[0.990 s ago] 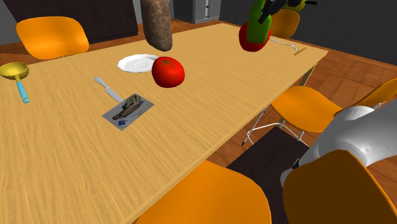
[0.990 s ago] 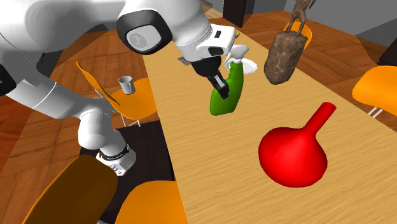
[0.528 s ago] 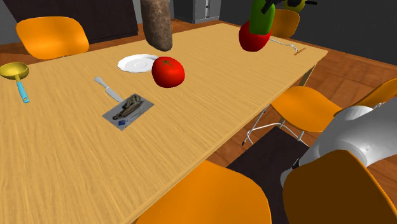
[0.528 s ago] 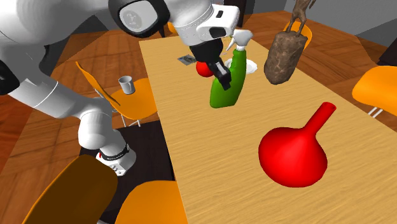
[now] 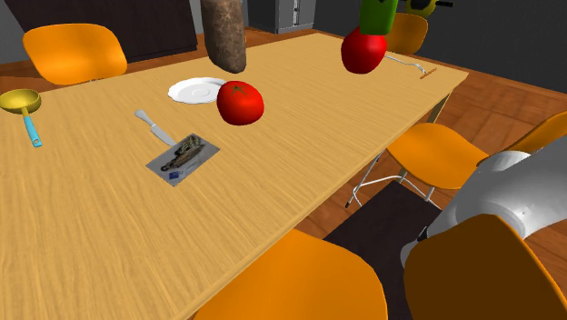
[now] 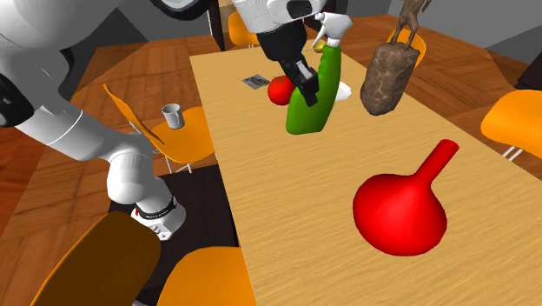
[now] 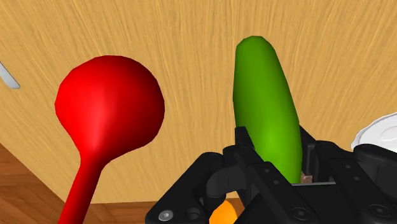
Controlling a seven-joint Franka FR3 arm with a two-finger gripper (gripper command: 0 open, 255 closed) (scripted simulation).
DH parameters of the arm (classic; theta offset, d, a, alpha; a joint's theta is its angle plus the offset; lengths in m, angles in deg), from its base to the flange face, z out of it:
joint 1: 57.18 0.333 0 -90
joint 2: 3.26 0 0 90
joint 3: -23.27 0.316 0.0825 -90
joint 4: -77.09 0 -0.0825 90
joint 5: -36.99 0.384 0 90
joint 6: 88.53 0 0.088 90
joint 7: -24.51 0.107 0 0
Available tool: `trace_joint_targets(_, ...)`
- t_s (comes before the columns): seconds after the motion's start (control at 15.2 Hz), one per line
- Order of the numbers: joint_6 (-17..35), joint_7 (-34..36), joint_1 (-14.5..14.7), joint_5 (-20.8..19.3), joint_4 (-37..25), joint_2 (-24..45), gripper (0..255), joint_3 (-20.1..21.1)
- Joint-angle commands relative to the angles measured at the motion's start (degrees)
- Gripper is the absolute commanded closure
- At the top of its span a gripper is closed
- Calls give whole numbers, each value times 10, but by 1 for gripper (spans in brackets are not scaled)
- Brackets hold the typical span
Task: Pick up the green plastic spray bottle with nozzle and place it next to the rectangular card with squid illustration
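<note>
The green spray bottle (image 6: 314,97) with a white nozzle hangs tilted in the air above the wooden table (image 6: 287,217), and my gripper (image 6: 305,80) is shut on its side. In the wrist view the green bottle (image 7: 268,121) runs out from between the black fingers (image 7: 244,145). In the shoulder view the bottle's lower end (image 5: 376,13) shows at the top edge, over a red vase (image 5: 363,51). The squid card (image 5: 183,158) lies flat on the table toward the shoulder view's left, far from the bottle. The same card (image 6: 254,81) lies beyond the gripper.
A red tomato (image 5: 240,102), a white plate (image 5: 196,89), a knife (image 5: 154,127) and a brown bag (image 5: 223,35) lie around the card. A yellow ladle (image 5: 23,107) rests at the far left. Orange chairs (image 5: 436,155) ring the table; one holds a cup (image 6: 172,114).
My gripper has lifted the bottle higher nearly straight up, but has not yet carried it toward the tomato and card. Nothing on the table has moved.
</note>
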Motion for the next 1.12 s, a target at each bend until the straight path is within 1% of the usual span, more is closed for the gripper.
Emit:
trace_joint_targets(0.0,-16,-1,2,2,-23,8,255,-2)
trace_joint_targets(0.59,-90,-2,9,16,-140,53,255,-12)
trace_joint_targets(1.06,-156,-6,14,36,-250,101,255,-28)
